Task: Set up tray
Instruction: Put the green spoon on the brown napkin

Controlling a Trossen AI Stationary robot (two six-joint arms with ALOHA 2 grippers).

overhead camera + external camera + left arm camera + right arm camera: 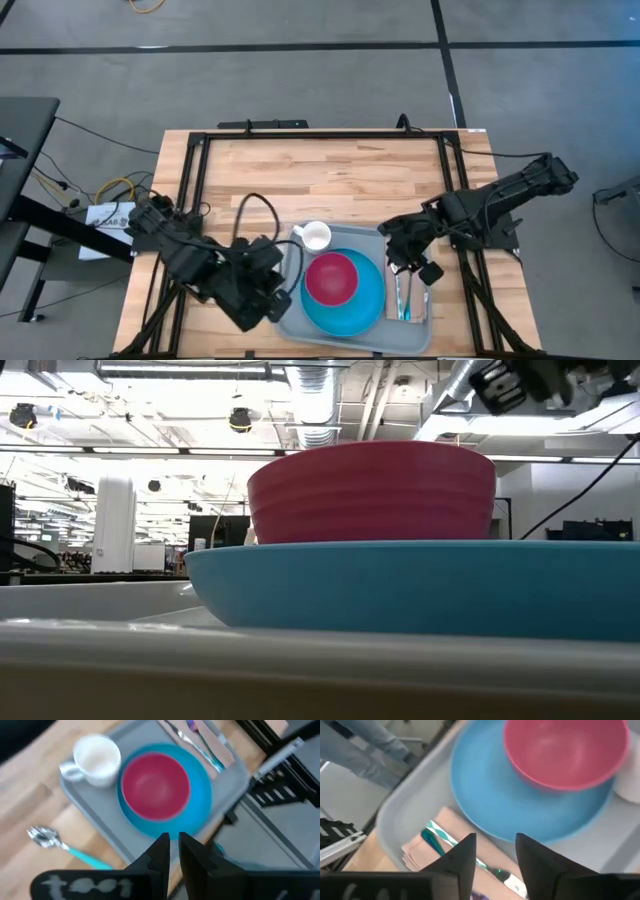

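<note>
The tray (pixel 360 330) lies at the near edge of the bench (pixel 330 175), carrying a blue plate (pixel 345 300) with a red bowl (pixel 330 278), utensils (pixel 405 297) and a white cup (pixel 314 236). The left end effector (pixel 278 296) hovers at the tray's left rim, fingers narrowly parted, empty. The right end effector (pixel 410 268) hangs over the utensils, parted, empty.
</note>
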